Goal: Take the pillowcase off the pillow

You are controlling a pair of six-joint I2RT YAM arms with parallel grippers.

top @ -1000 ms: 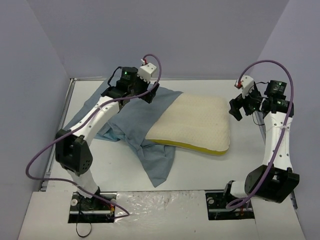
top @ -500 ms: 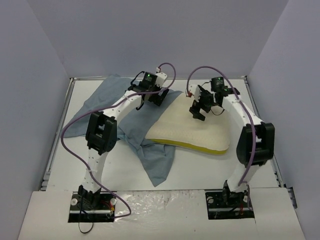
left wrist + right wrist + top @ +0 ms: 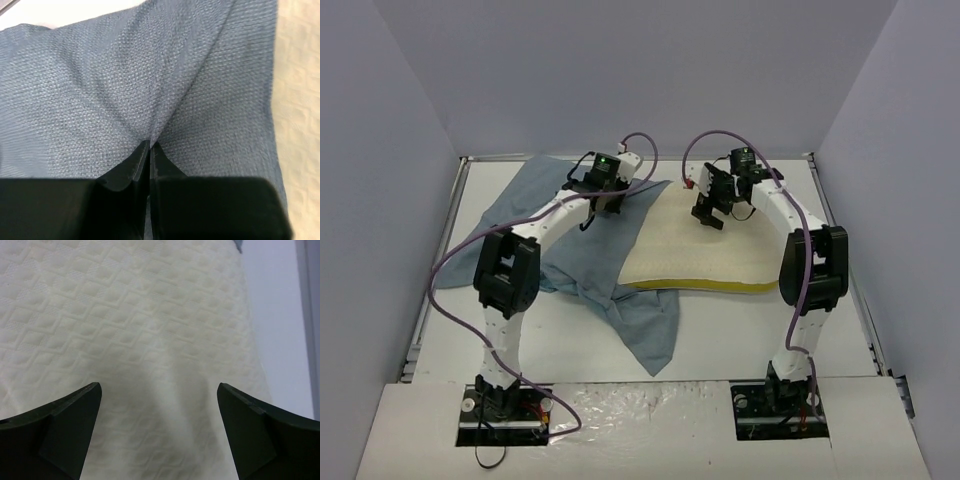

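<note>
We see the pillowcase [image 3: 525, 205] as plain grey-blue cloth, rumpled across the left half of the table [image 3: 740, 340], with 1 tongue trailing toward the near edge. Its right margin laps the far-left corner of the pillow [image 3: 705, 250], which lies mostly bare at centre-right: cream, quilted, with a yellow-green band along its near side.

The left gripper [image 3: 150, 145] is pinched tight on a raised fold of the cloth, just beside the pillow's edge. The right gripper [image 3: 159, 390] is spread wide over the pillow's far part, holding nothing.

Both arms reach across the table toward the far side. 3 pale walls close in the table, and bare surface shows near and right of the pillow.
</note>
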